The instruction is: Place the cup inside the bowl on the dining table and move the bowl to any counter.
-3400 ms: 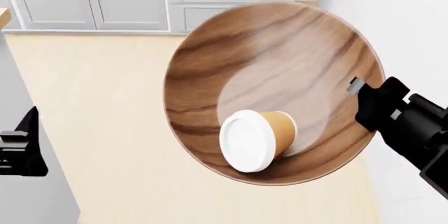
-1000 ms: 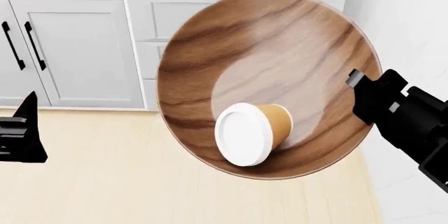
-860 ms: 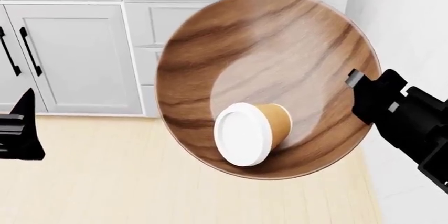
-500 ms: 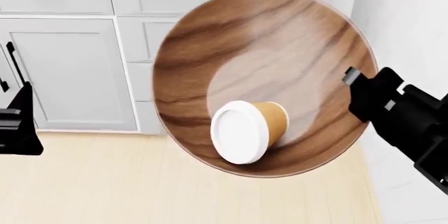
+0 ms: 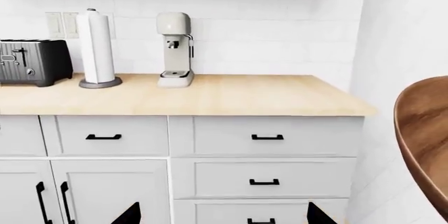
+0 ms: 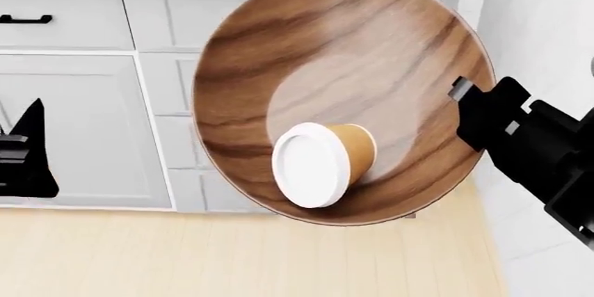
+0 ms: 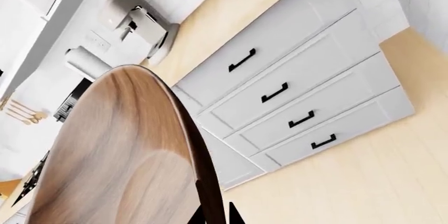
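Observation:
The wooden bowl (image 6: 371,53) hangs tilted in the air in front of the cabinets. My right gripper (image 6: 469,113) is shut on its right rim. The tan cup (image 6: 325,161) lies on its side in the low part of the bowl, white lid toward me. In the right wrist view the bowl's dark rim (image 7: 203,171) runs between the two fingertips of that gripper (image 7: 213,216). My left gripper (image 6: 23,151) is open and empty at the left; its tips stand wide apart in the left wrist view (image 5: 222,216). The counter (image 5: 210,95) is ahead. The dining table is out of view.
On the counter stand a toaster (image 5: 31,61), a paper towel roll (image 5: 96,48) and a coffee machine (image 5: 175,48). Grey drawers (image 5: 266,137) and cabinet doors (image 6: 74,130) are below it. A white wall (image 6: 547,33) is at the right. The bowl's edge (image 5: 423,140) shows in the left wrist view.
The cabinets have slid down and grown in the head view, and the counter's front edge now shows at the top. Bowl, cup and both grippers keep their places.

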